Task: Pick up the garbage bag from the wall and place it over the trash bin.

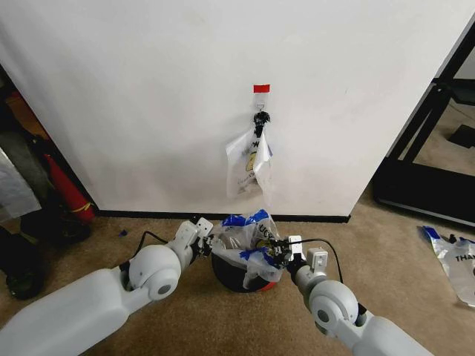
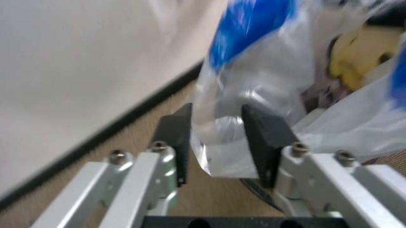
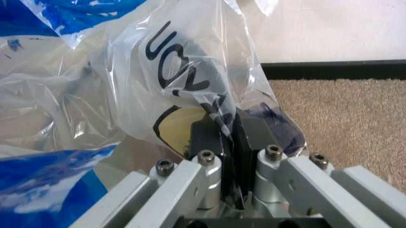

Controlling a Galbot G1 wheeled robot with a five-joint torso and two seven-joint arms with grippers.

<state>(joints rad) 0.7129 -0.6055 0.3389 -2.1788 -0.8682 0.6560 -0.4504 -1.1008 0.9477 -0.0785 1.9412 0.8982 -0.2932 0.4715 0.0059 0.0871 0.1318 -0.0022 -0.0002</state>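
The garbage bag [image 1: 249, 231], see-through with blue edges, lies bunched over the mouth of the trash bin [image 1: 250, 282], whose red lower side and black rim show below it. The bin stands on carpet just before the white wall [image 1: 148, 89]. My left gripper [image 1: 210, 239] is at the bag's left edge. In the left wrist view this gripper [image 2: 217, 114] stands open with loose film of the bag [image 2: 279, 80] hanging between its fingers. My right gripper [image 1: 280, 251] is at the bag's right edge. Seen from its own wrist, the right gripper [image 3: 231, 121] is shut on a fold of the bag [image 3: 178, 76].
A like-printed bag hangs from a black hook [image 1: 261, 117] under a red tape strip [image 1: 261, 88] on the wall. Another such bag [image 1: 454, 263] lies flat on the carpet at right, beside a black frame [image 1: 415, 156]. Dark clutter [image 1: 44, 208] stands at left.
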